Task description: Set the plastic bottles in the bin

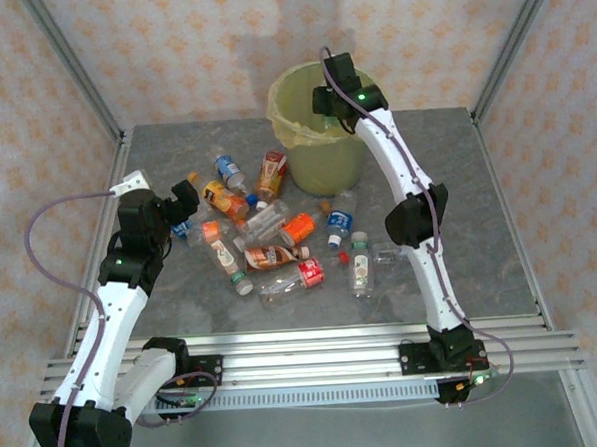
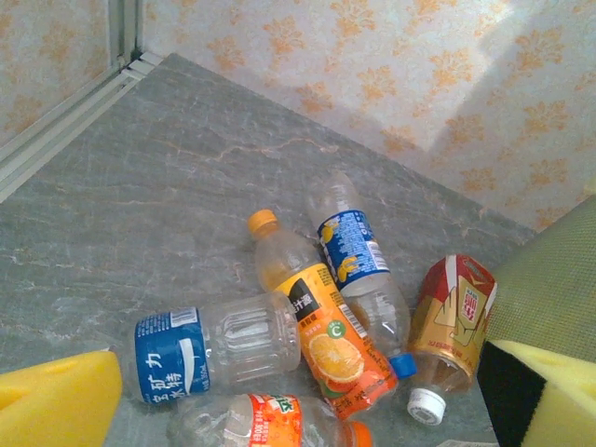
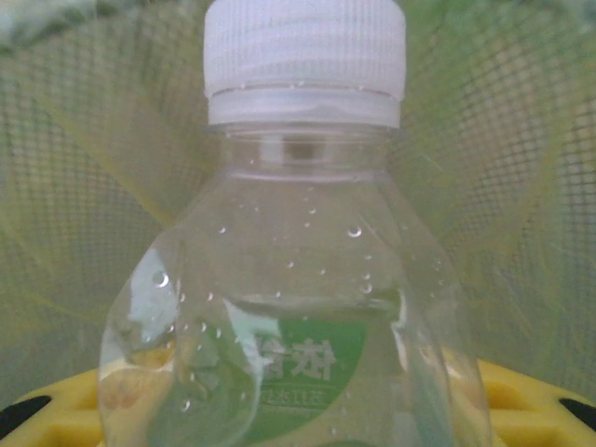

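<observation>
"Plastic bottles (image 1: 273, 256) lie scattered across the middle of your table (image 1: 456, 175), most on their sides, just in front of the bin (image 1: 305, 153) at the far edge."

"One more for you: a clear bottle (image 3: 298, 279) with a white cap (image 3: 304, 56) and a green label (image 3: 298, 368) sits right in front of your right wrist camera. It is cap up in that view, with the bin's meshed yellowish liner (image 3: 84, 186) behind it."

"Your right gripper (image 1: 331, 117) hangs over the bin's mouth in the top view. Its yellow pads (image 3: 521, 396) show low on either side of that bottle, but you can't tell whether they pinch it or stand off it."

"Your left gripper (image 1: 185, 201) is plainly spread wide, with nothing between its pads (image 2: 56, 400). It hovers at the left end of the heap."

"Below it you've got a blue-labelled bottle (image 2: 214, 349) on its side, touching an orange-juice bottle (image 2: 321, 335) with an orange cap. A blue-capped bottle (image 2: 358, 261) lies against that one, and a red-and-gold bottle (image 2: 452, 317) lies just beside the bin's wall."
</observation>
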`<state>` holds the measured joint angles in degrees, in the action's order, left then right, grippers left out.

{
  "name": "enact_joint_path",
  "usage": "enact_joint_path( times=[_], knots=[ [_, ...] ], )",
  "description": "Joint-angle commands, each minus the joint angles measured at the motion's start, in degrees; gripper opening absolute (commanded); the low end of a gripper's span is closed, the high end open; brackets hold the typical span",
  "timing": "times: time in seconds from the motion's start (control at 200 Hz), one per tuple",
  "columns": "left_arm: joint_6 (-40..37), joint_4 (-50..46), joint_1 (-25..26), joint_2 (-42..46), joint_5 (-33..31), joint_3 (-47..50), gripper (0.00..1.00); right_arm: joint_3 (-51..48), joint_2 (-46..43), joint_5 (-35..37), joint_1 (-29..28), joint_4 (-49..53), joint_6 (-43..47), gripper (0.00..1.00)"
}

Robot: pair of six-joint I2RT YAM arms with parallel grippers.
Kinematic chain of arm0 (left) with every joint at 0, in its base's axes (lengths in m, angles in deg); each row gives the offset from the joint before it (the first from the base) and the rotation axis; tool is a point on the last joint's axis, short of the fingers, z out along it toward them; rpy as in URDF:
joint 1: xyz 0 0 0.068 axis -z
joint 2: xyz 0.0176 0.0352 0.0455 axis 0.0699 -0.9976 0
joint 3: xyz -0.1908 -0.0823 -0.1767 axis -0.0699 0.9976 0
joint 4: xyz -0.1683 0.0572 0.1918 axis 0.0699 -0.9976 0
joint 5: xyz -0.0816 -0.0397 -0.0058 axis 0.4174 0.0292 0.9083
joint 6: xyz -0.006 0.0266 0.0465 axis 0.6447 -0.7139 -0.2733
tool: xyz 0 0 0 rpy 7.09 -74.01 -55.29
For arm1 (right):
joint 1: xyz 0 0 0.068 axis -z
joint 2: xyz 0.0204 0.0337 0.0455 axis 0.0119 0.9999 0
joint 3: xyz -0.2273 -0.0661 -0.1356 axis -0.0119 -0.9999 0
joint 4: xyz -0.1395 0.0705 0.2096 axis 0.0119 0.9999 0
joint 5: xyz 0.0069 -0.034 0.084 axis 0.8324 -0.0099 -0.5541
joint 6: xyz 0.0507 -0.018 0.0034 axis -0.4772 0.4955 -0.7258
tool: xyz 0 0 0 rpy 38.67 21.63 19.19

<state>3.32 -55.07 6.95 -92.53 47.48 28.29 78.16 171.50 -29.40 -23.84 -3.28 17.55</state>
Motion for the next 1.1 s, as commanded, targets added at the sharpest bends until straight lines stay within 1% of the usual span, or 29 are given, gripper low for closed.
enact_joint_path(
  times=[0.0,0.175,0.405,0.656,0.851,0.966,1.096],
  knots=[
    [-0.32,-1.48,-0.18,1.11,-0.19,-1.57,1.0,1.31,1.47,-0.45,0.38,2.59,3.01,0.53],
    [-0.32,-1.46,-0.22,1.11,-0.37,-1.52,1.0,2.32,2.15,-0.18,0.39,8.12,4.81,0.57],
    [0.03,-0.6,-0.22,0.34,-0.2,-1.82,1.0,2.23,1.7,1.78,0.38,15.57,6.68,0.59],
    [0.21,-0.32,-0.21,-0.21,-0.46,-1.78,1.0,2.23,1.04,-2.74,0.3,18.62,7.32,0.63],
    [0.12,-0.32,-0.17,-0.56,-0.63,-2.11,1.0,1.99,0.05,-6.36,0.25,22.52,7.33,0.64],
    [0.27,-0.14,-0.22,-0.59,-0.64,-2.09,1.0,1.49,-0.06,-7.53,0.21,23.47,7.57,0.64],
    [0.47,-0.14,-0.22,-0.57,-0.64,-1.91,1.0,1.59,-0.06,-10.88,0.22,24.29,7.66,0.64]
  ],
)
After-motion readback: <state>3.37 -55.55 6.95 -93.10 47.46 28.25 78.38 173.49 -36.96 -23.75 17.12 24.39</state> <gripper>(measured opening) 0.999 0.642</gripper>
